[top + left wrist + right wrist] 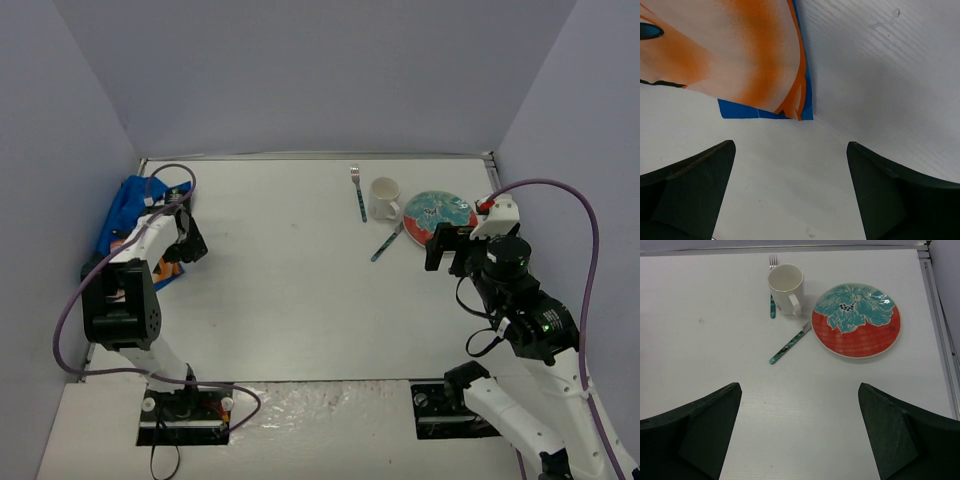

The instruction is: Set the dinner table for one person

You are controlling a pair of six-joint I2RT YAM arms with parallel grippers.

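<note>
Placemat laying looks the step in hand: it sits bunched at the far-left edge of the worktop, which spans the whole scene. The left tool, wide & empty, hovers just off its blue corner; the right tool, also wide & empty, hangs near plate, mug, knife & fork at far right. Next, prob.: lower, pinch corner, drag it flat twd centre.

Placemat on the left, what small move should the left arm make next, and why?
Probably ease the open left pincer forward and down onto the placemat corner, then close. The placemat lies bunched at the left edge of the dinner table, its corner just ahead of the empty pincer.
</note>
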